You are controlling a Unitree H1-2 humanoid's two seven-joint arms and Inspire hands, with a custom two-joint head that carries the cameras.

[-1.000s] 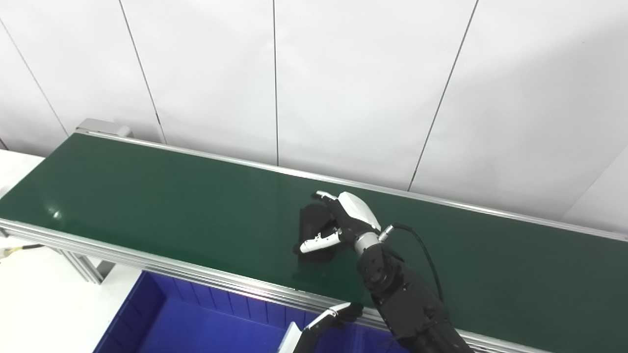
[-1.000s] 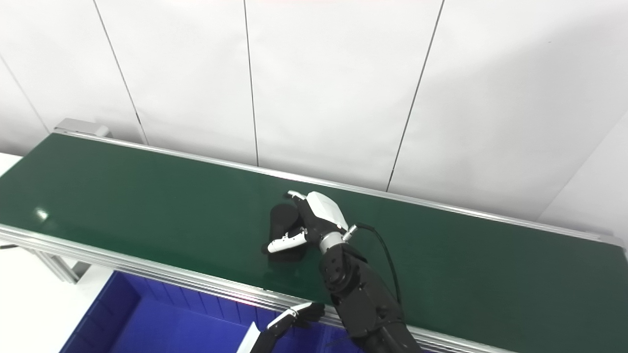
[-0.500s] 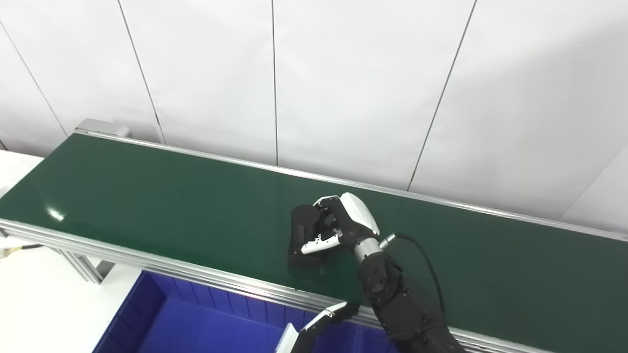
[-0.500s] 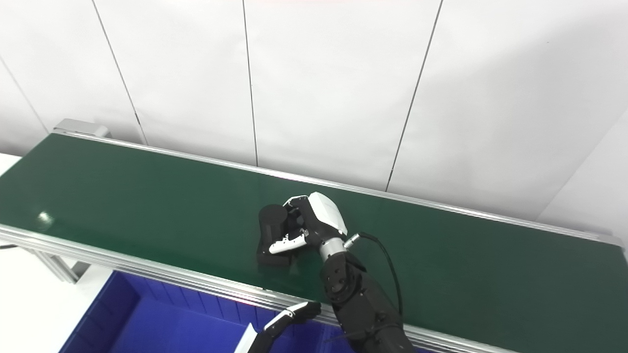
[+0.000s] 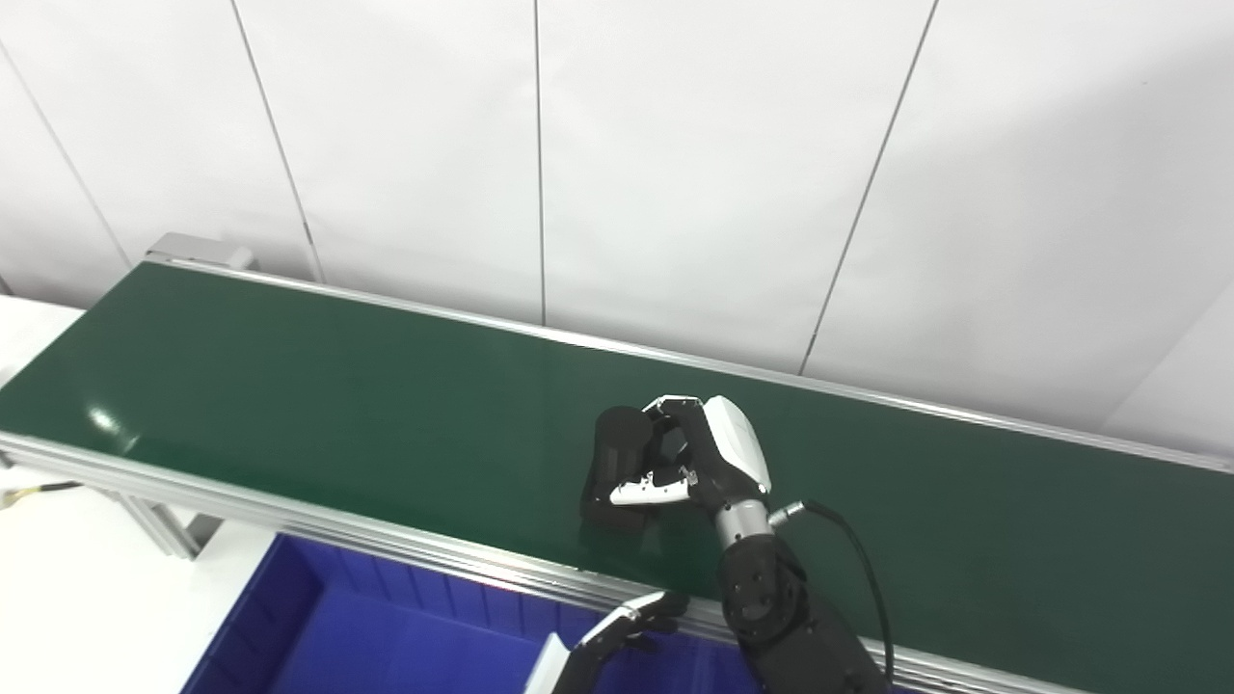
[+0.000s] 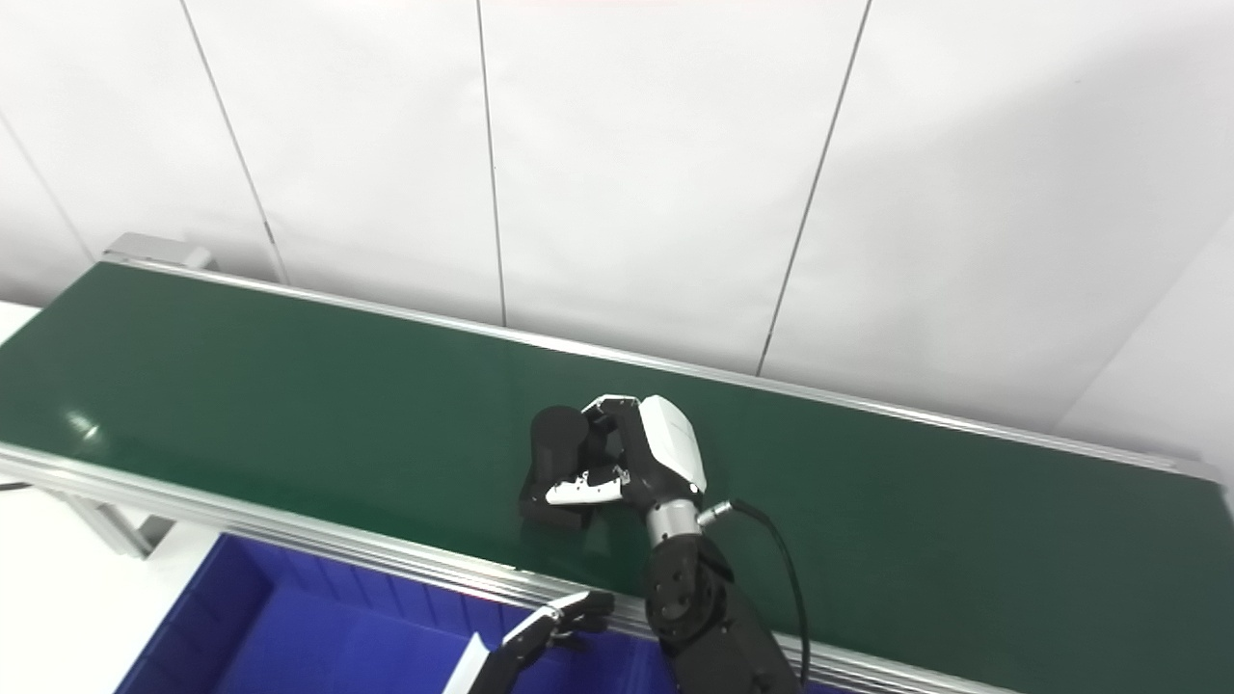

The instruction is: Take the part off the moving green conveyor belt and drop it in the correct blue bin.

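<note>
1. Where the conveyor belt (image 5: 289, 386) runs bare along its left stretch, nothing waits to be picked; the blue bin (image 5: 318, 627) sits just below the belt's near rail.
2. At the bottom edge the left hand (image 5: 631, 622) hovers over the bin by the rail, fingers loosely curled around nothing.
3. Mid-belt, the part (image 5: 617, 463) is a matte black, roughly cylindrical piece standing on end, its base apparently touching the belt.
4. The right hand (image 5: 709, 458) wraps it from the right, fingers curled around its far side and thumb pressed across its front.
5. The grasp looks made, so lifting is in hand; next comes raising the part clear of the rail and carrying it toward the bin without loosening.
</note>
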